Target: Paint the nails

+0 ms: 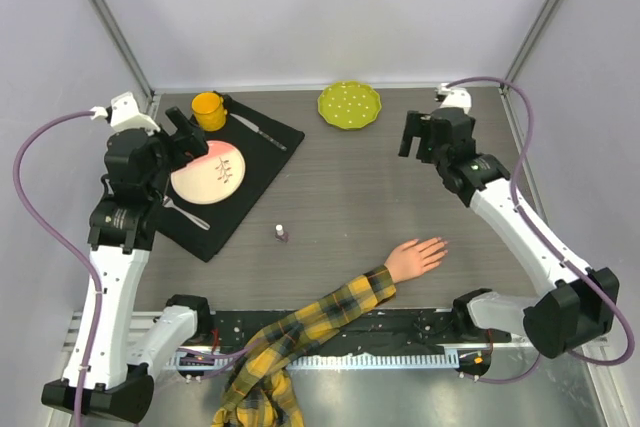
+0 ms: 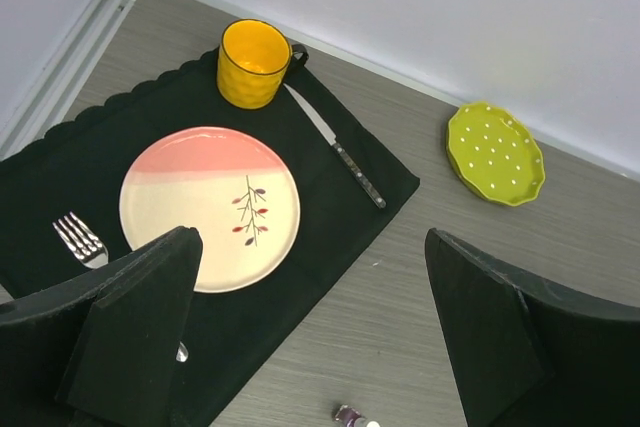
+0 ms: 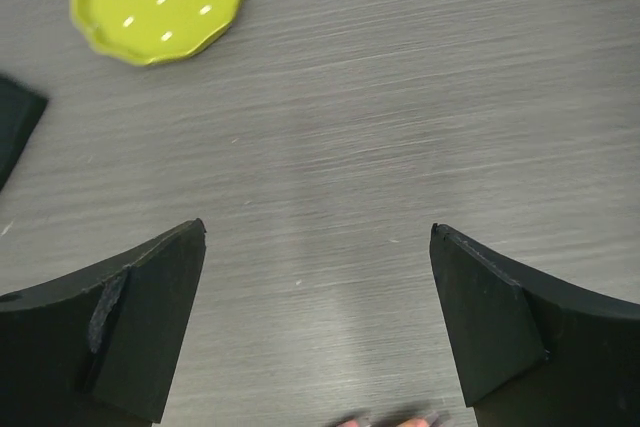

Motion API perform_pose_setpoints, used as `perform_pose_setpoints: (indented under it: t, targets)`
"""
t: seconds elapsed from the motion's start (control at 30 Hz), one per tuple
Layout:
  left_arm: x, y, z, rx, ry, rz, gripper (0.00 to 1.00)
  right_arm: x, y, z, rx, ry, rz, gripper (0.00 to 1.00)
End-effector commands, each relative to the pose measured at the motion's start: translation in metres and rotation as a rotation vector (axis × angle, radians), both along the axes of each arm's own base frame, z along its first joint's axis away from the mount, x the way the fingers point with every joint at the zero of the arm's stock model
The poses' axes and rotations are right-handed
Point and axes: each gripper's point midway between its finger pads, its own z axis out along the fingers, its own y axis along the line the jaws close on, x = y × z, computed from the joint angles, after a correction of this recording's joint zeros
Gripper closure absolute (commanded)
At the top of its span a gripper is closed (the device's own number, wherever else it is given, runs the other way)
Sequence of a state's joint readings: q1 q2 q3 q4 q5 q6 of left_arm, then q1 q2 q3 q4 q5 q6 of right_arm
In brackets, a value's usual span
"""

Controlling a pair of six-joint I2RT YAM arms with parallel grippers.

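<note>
Left gripper (image 2: 312, 247): jaws stood wide, empty, above placemat (image 2: 150, 112) | Right gripper (image 3: 318, 232): jaws stood wide, empty | Nails (image 1: 438, 245): on mannequin hand (image 1: 412, 259), lay below right gripper, toward its base, well apart.

The grey wood-grain table (image 1: 350, 187) bore four things directly. A black placemat (image 1: 265, 162) lay below the left gripper (image 1: 188, 137) and spread out ahead of it. A green dotted dish (image 1: 349, 105) sat beyond both grippers, to the left of the right gripper (image 1: 425, 135). A small polish bottle (image 1: 282, 233) stood just off the mat, between the grippers and nearer the bases. The mannequin hand (image 1: 415, 257) lay nearer the bases than the right gripper, its plaid sleeve (image 1: 300, 332) trailing over the near edge.
</note>
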State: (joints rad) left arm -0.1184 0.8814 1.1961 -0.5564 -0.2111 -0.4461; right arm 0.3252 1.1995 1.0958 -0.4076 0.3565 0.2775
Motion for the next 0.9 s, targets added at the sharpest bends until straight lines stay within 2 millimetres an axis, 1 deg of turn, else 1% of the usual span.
perform_pose_setpoints:
  t: [0.0, 0.03, 0.07, 0.1, 0.13, 0.17, 0.2, 0.23, 0.27, 0.33, 0.37, 0.43, 0.47, 0.5, 0.53, 0.57, 0.6, 0.67, 0.7, 0.8, 0.87]
  targets:
    - [-0.008, 0.006, -0.002, -0.027, -0.007, 0.048, 0.00, 0.002, 0.066, 0.008, -0.007, -0.007, 0.213, 0.00]
    - [-0.008, 0.008, -0.009, -0.030, 0.007, 0.059, 0.00, -0.005, 0.095, 0.003, -0.004, 0.007, 0.303, 0.01]
    - [-0.010, 0.010, -0.012, -0.038, 0.009, 0.079, 0.00, -0.005, 0.113, -0.007, -0.017, 0.034, 0.350, 0.02]
    - [-0.011, 0.011, -0.014, -0.037, 0.013, 0.085, 0.00, -0.007, 0.128, -0.012, -0.011, 0.046, 0.388, 0.03]
    - [-0.011, 0.012, -0.021, -0.035, 0.029, 0.088, 0.00, -0.010, 0.147, -0.013, 0.012, 0.040, 0.451, 0.04]
    - [-0.012, 0.014, -0.024, -0.032, 0.035, 0.097, 0.00, -0.019, 0.173, -0.024, 0.010, 0.061, 0.526, 0.05]
    - [-0.015, 0.016, -0.026, -0.027, 0.044, 0.105, 0.00, -0.024, 0.187, -0.028, 0.011, 0.061, 0.565, 0.05]
    - [-0.017, 0.017, -0.030, -0.022, 0.054, 0.111, 0.00, -0.035, 0.212, -0.029, 0.012, 0.053, 0.637, 0.06]
    - [-0.020, 0.019, -0.030, -0.017, 0.052, 0.119, 0.00, -0.038, 0.225, -0.039, -0.016, 0.067, 0.681, 0.07]
    - [-0.025, 0.024, -0.037, 0.001, 0.068, 0.142, 0.00, -0.047, 0.246, -0.050, -0.031, 0.084, 0.738, 0.07]
    - [-0.027, 0.026, -0.038, 0.006, 0.069, 0.149, 0.00, -0.056, 0.266, -0.065, -0.033, 0.119, 0.793, 0.10]
    - [-0.031, 0.028, -0.042, 0.014, 0.073, 0.155, 0.00, -0.065, 0.287, -0.073, -0.017, 0.135, 0.850, 0.13]
    - [-0.032, 0.028, -0.043, 0.015, 0.074, 0.154, 0.00, -0.077, 0.304, -0.075, -0.020, 0.137, 0.892, 0.17]
    - [-0.034, 0.028, -0.045, 0.015, 0.074, 0.154, 0.00, -0.080, 0.312, -0.087, -0.039, 0.160, 0.910, 0.20]
    - [-0.034, 0.028, -0.045, 0.014, 0.074, 0.150, 0.00, -0.083, 0.319, -0.092, -0.051, 0.165, 0.921, 0.22]
    - [-0.034, 0.027, -0.046, 0.013, 0.074, 0.146, 0.00, -0.085, 0.326, -0.089, -0.051, 0.157, 0.930, 0.23]
    - [-0.035, 0.026, -0.046, 0.012, 0.076, 0.143, 0.00, -0.094, 0.336, -0.096, -0.062, 0.170, 0.957, 0.25]
    - [-0.036, 0.025, -0.047, 0.012, 0.079, 0.136, 0.00, -0.101, 0.346, -0.095, -0.069, 0.162, 0.981, 0.26]
    - [-0.036, 0.025, -0.047, 0.012, 0.080, 0.136, 0.00, -0.110, 0.353, -0.098, -0.089, 0.159, 1.000, 0.26]
    - [-0.035, 0.023, -0.051, 0.007, 0.083, 0.122, 0.00, -0.120, 0.364, -0.104, -0.155, 0.145, 1.030, 0.25]
    - [-0.035, 0.021, -0.052, 0.001, 0.085, 0.113, 0.00, -0.119, 0.369, -0.111, -0.181, 0.152, 1.033, 0.26]
